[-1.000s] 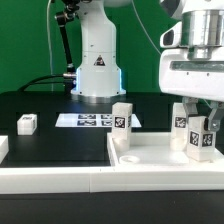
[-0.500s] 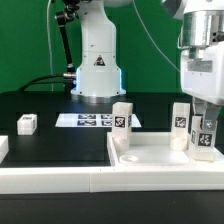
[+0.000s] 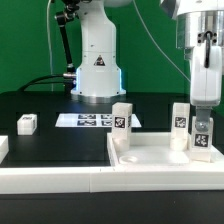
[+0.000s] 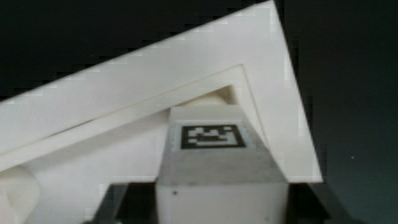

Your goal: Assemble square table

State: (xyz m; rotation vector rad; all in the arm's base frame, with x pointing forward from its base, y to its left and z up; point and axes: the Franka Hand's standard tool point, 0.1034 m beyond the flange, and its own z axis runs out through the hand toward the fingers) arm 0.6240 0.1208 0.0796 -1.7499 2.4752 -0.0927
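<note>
Exterior view shows us the arm's white base (image 3: 97,60) at the back of the dark table, with the arm reaching over to the exterior view's right. Below it, the square tabletop (image 3: 150,152) lies flat with its raised rim upward, which leaves the corner sockets open from above for the legs to drop into.

The gripper (image 3: 203,113) hangs straight down over the tabletop's right part, directly above the held leg (image 3: 203,140). We judge it stays vertical so the leg enters its socket square. In the wrist view the dark fingers (image 4: 128,205) flank this leg (image 4: 214,137) closely on both sides with no gap showing, so we take them as narrow and clamped on it. A rim corner of the tabletop (image 4: 160,70) sits just beyond it, which suggests the leg is being seated or turned at that corner.

Two more legs stand upright on the tabletop: the back leg (image 3: 181,118) just beside the held one, and the left leg (image 3: 122,118) at the far corner toward the exterior view's left. We cannot tell how firmly either is fixed.

The loose leg (image 3: 27,123) waits on the table well apart, to the left of the marker board (image 3: 85,120), so we judge the work is past halfway
</note>
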